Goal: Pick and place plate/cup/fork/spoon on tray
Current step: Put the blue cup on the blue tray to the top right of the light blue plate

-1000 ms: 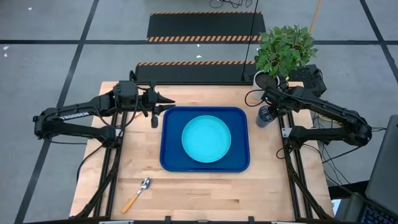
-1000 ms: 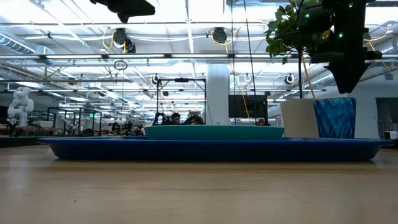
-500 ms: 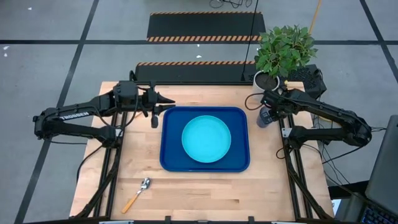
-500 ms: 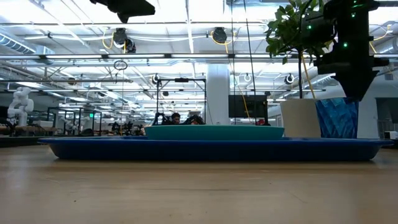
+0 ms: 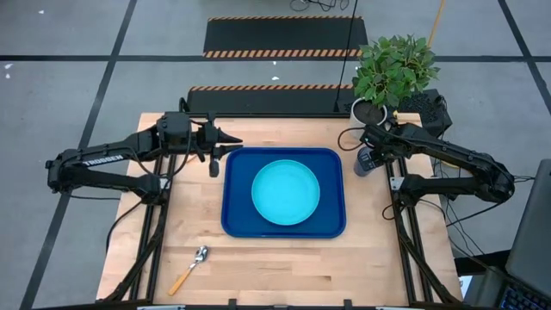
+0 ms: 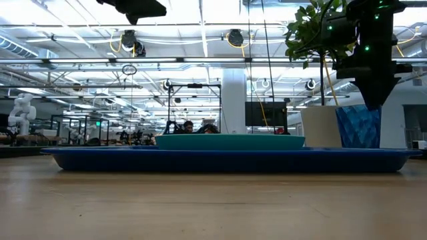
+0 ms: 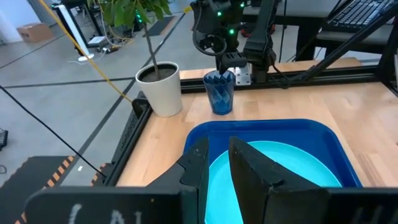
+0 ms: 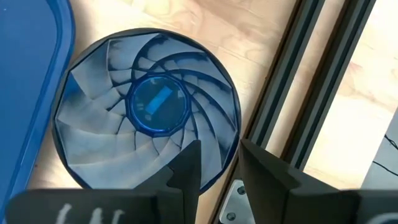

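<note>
One tray (image 5: 284, 191) sits mid-frame, carrying one plate (image 5: 286, 192). One cup (image 5: 366, 161) stands right of it, one potted plant (image 5: 392, 73) at upper right. One spoon (image 5: 189, 269) lies lower left. Two arms enter, left and right.

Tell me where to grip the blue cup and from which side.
Grip the cup by its rim wall from straight above. It stands upright with its mouth open, on the table beside the tray, and the right gripper already straddles the rim, one finger inside and one outside.
</note>
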